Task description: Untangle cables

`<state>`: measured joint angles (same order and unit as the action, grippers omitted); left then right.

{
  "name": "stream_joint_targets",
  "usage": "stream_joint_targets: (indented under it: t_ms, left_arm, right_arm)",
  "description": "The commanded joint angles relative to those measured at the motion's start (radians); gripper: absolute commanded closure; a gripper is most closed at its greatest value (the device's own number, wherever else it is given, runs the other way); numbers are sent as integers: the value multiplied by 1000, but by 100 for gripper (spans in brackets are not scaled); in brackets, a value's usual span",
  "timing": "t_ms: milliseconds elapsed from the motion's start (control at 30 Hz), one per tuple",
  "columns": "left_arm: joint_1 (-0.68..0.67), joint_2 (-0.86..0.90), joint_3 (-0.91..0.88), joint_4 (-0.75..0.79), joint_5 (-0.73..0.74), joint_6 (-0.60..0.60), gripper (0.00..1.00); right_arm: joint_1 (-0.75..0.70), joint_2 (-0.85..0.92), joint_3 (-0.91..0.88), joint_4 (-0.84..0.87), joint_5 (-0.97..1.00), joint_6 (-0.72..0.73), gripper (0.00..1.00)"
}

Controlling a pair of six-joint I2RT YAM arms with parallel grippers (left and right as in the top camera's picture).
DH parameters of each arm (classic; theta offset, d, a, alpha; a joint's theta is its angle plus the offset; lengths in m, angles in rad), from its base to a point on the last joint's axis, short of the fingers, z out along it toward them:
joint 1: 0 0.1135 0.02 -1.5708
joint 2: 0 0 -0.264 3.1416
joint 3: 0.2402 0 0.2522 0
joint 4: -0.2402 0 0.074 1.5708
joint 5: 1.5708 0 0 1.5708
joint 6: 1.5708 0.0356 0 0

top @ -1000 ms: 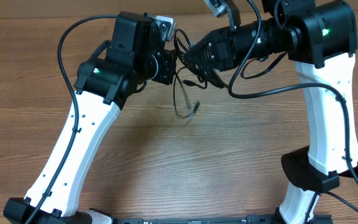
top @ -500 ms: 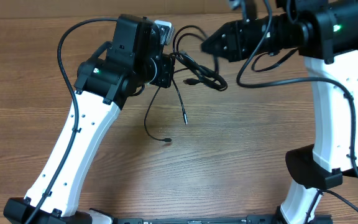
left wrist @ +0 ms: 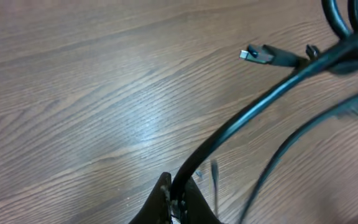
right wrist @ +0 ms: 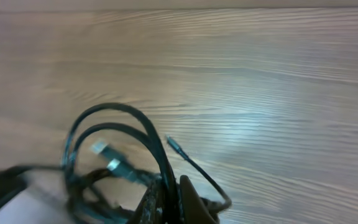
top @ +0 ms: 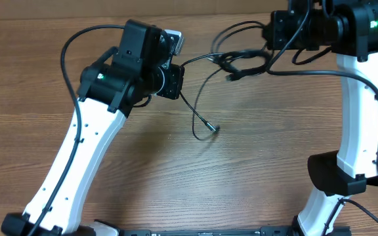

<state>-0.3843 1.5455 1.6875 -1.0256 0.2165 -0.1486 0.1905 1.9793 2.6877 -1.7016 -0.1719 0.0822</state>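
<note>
The cables (top: pixel 241 62) are thin black wires, held above the wooden table between my two grippers. My left gripper (top: pixel 178 71) is shut on one black strand (left wrist: pixel 253 112), which runs taut up and to the right toward the knot. A small plug (left wrist: pixel 257 55) shows beyond it. My right gripper (top: pixel 270 34) is shut on the looped part of the cables (right wrist: pixel 114 121), with two silver-tipped plugs (right wrist: pixel 107 158) dangling beside its fingers. One loose end hangs above the table and finishes in a plug (top: pixel 215 128).
The brown wood-grain table (top: pixel 195 177) fills every view. The white left arm (top: pixel 77 151) rises from the front left, the white right arm (top: pixel 356 111) from the front right. Thick black arm cables (top: pixel 67 59) loop alongside both arms.
My right gripper has pulled back to the right, drawing the bundle away from the left gripper. The strand between them has stretched out, and the hanging end has swung right.
</note>
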Motion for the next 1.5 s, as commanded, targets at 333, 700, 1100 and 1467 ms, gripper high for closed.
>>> stream_joint_targets:
  t_ms: [333,700,1100,1467]
  left_arm:
    - [77,-400,-1,3,-39,11,96]
    - [77,-439,-1,5,-31,-2,96]
    - [77,-436,-1,33,-2,-9,96]
    - [77,-435,-1,30,10,-8,95]
  right_arm:
    - [-43,-21,-11,8,148,27,96]
    - [-43,-21,-17,8,10,22,94]
    - [-26,-21,-150,8,-292,-75,0]
    - [83,-21,-252,8,-297,-143,0]
